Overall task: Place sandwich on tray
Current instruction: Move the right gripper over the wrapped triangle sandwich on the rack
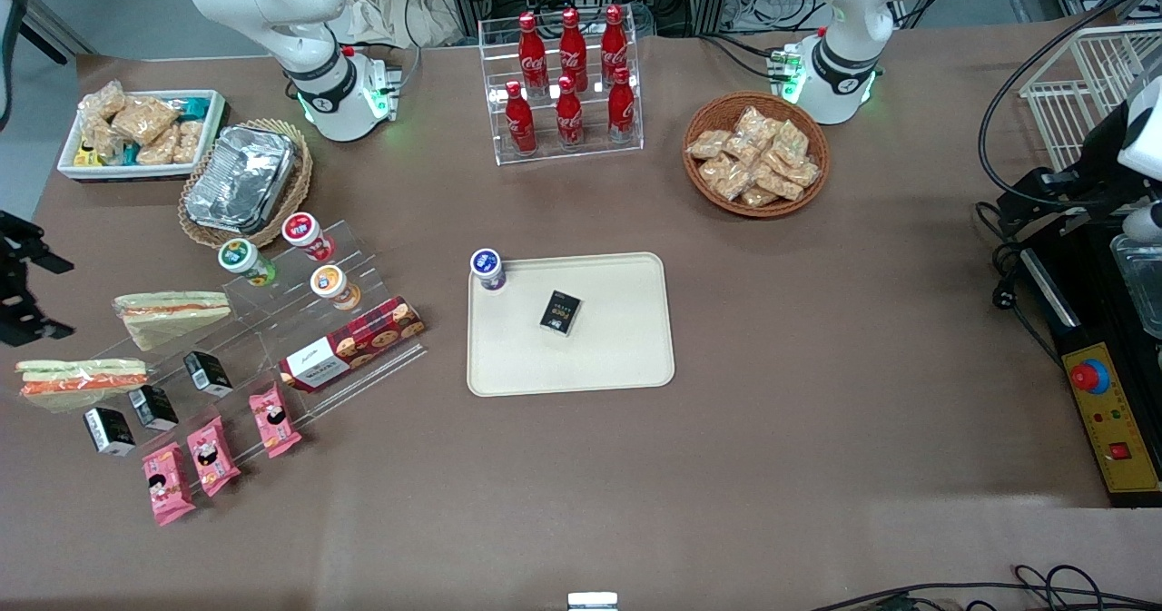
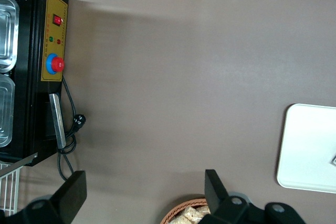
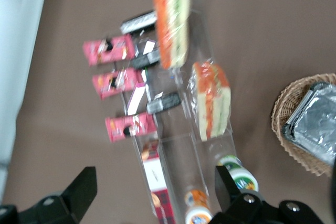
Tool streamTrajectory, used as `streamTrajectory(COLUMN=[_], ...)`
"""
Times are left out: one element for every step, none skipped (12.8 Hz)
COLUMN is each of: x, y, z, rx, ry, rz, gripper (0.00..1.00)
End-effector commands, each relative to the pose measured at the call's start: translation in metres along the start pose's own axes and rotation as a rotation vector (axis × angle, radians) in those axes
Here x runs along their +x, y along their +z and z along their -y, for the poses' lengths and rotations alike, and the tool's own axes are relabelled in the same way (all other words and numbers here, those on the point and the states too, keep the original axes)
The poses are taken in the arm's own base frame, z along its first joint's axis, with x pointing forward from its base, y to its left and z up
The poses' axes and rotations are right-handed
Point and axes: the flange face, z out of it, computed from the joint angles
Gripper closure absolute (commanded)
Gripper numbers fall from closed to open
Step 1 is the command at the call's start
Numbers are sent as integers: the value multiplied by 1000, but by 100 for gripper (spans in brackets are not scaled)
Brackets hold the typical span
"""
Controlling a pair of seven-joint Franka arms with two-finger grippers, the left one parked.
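Presently my pincer [image 3: 152,195] hangs above the bench [image 1: 817,339] at the working arm's end, fingers [image 3: 81,190] spread wide apart and holding nothing. Directly beneath it stands a clear acrylic stepped display rack [image 3: 181,145].

On that rack lies the task item, a clear-wrapped white-bread sandwich wedge with a thick bright orange filling band and a thin green layer [image 3: 171,24], resting on its side. Just beside it, on the same rack, lies a second wrapped wedge with a broad pale-beige face and a thinner orange stripe [image 3: 211,100]. Three pink snack packets [image 3: 118,83] and small black cartons [image 3: 163,102] occupy the steps next to the wedges, and round-lidded cups [image 3: 239,174] stand on the rack close to my pincer. A wicker basket holding a crinkled foil tray [image 3: 310,121] sits beside the rack.

In the front view the large flat cream-beige rectangular tray [image 1: 617,357] lies at mid-bench, well apart from the sandwich. On it stand a white-lidded cup [image 1: 487,269] at one corner and a small dark box [image 1: 560,311] near its middle.
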Motion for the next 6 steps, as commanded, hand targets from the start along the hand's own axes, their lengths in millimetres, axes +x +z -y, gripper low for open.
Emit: streamTrajectory(x=[30,42,53,63,74,79], y=[19,32,46,57,66,74], z=[8,8,8,9,7,10], rx=[-11,-30,-43,-41,-40,-19], ry=[202,278,335,359,377,384], rz=[-67,-97,-107,-113,-119,-103], gripper=[0,0,0,1,0,1])
